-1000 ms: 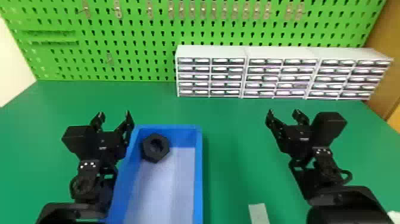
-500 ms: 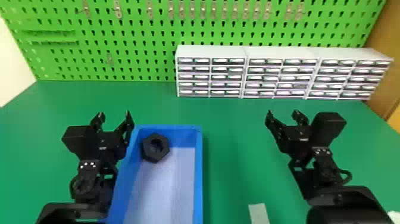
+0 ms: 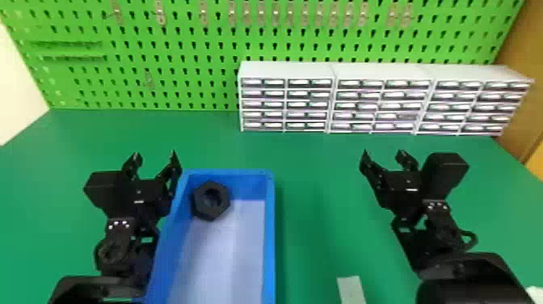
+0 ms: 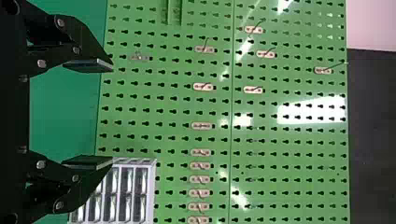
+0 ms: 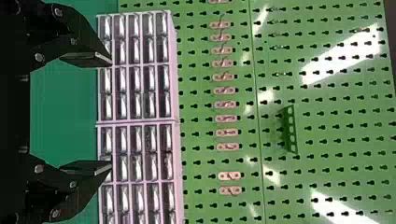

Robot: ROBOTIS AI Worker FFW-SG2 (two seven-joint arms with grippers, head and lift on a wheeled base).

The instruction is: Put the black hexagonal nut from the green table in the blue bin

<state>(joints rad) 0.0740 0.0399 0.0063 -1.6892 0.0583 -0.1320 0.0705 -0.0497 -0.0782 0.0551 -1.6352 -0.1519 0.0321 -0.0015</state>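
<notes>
The black hexagonal nut (image 3: 210,210) is already in the blue bin, tucked into its far left corner, just left of the picture's centre. From where I'm standing, the job looks done. Going across from the left, there's the left gripper (image 3: 155,155), its jaws wide and empty, beside the bin's left wall. The nut lies to the right of those jaws and a bit lower in the picture; the left arm is clearly the nearer. The nut has no real long axis, while the blue bin (image 3: 269,226) runs lengthwise down the picture. Further over, at the right, the right gripper (image 3: 383,153) has its jaws wide and empty too, well apart from the nut. I'd guess nothing needs gripping now.

Counting across: one green pegboard (image 3: 194,44) behind, two grippers, one bin, one nut, one green counter (image 3: 315,182), three drawer cabinets (image 3: 287,70) at upper right, and one pale strip (image 3: 351,291) at the bottom edge.
</notes>
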